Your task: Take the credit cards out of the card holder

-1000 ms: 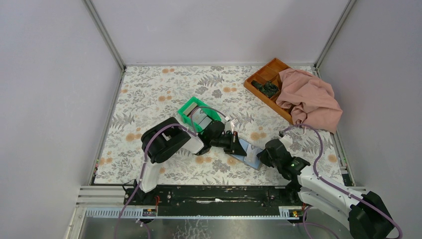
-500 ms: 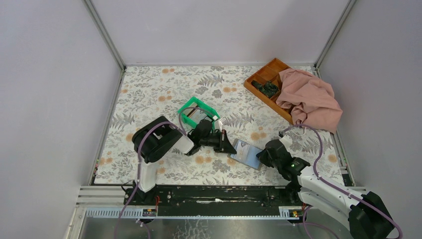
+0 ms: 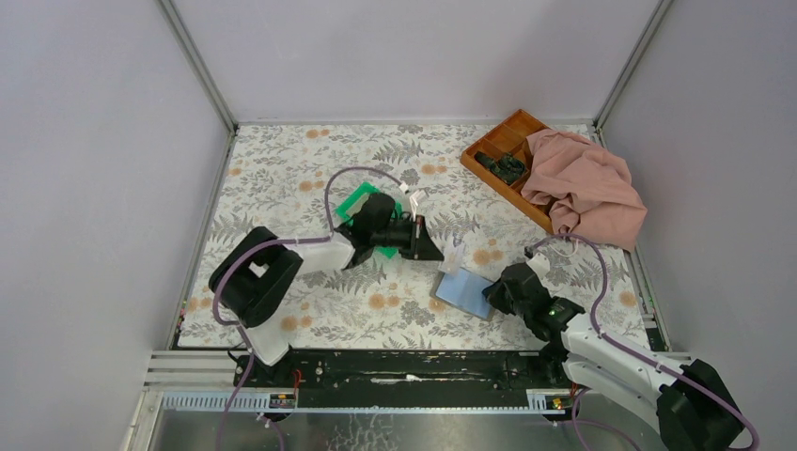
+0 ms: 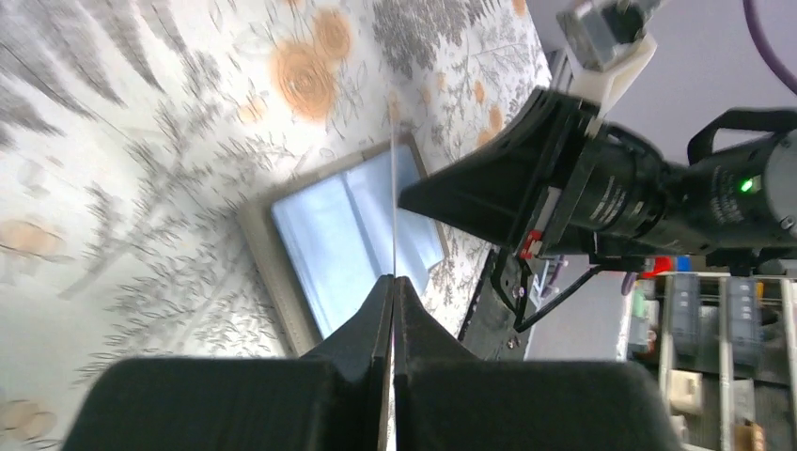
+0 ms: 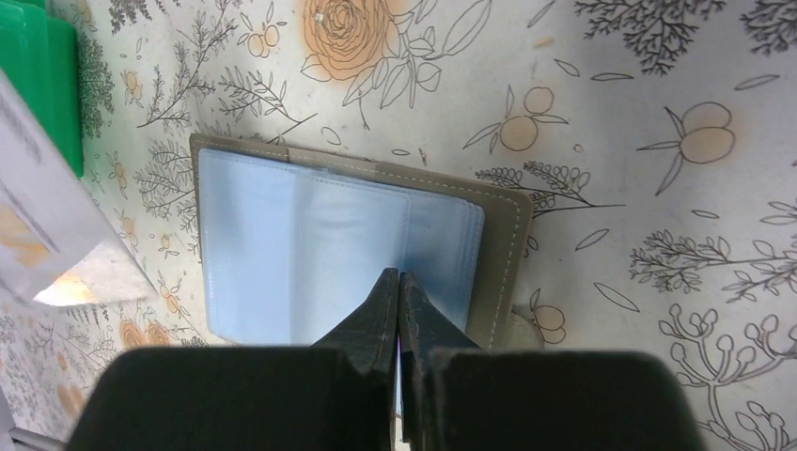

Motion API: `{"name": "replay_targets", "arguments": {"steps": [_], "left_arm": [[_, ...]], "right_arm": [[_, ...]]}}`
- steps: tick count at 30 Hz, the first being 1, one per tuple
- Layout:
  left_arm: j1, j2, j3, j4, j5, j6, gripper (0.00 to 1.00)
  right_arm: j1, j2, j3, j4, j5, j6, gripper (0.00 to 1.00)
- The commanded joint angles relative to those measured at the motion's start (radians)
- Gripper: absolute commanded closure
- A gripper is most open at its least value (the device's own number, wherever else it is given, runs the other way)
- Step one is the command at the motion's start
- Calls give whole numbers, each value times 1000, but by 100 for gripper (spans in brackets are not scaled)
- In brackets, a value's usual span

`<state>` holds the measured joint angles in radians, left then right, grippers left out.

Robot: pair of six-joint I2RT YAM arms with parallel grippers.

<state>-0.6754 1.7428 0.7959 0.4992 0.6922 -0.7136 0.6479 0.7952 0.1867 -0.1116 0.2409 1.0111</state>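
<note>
The card holder lies open on the floral table, its pale blue sleeves facing up. My right gripper is shut on a blue sleeve near the holder's right edge, and its black wedge also shows in the left wrist view. My left gripper is shut on one whitish credit card, seen edge-on as a thin line just above and left of the holder. The same card shows as a white rectangle. Whether other credit cards remain inside the sleeves cannot be told.
A green bin sits behind the left gripper, half hidden by the arm, and its corner shows in the right wrist view. An orange-brown compartment tray with dark items stands at the back right, under a pink cloth.
The left gripper has drawn back from the card holder with a card in it, moving up and away. The holder still lies flat. The right gripper has stayed in place.
</note>
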Motion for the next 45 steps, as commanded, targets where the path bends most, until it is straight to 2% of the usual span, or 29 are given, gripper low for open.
{"name": "replay_targets", "arguments": {"steps": [1,3,4,8,14,20,27,35,45], "left_arm": [[54,-67,204,-449,-61,314,100],[69,-62,310,-639,-92,463,100],[96,-47,362,-714,-61,543,100],[199,53,604,-986,-14,697,100],[246,36,751,-1213,-267,845,100],[260,31,818,-1385,-407,949,100],[279,-9,784,-1434,-429,989,100],[280,122,859,-1461,-437,972,100],[278,221,912,-1463,-463,988,100]], "right_arm": [[6,34,-15,32,-37,-61,100],[6,45,-16,59,-51,-80,100],[6,53,-18,78,-65,-91,99],[6,120,-15,147,-123,-136,98],[6,209,-5,173,-188,-207,98],[6,282,1,234,-219,-258,97],[6,376,58,235,-246,-321,97],[6,331,34,237,-248,-325,97],[6,358,50,231,-241,-328,96]]}}
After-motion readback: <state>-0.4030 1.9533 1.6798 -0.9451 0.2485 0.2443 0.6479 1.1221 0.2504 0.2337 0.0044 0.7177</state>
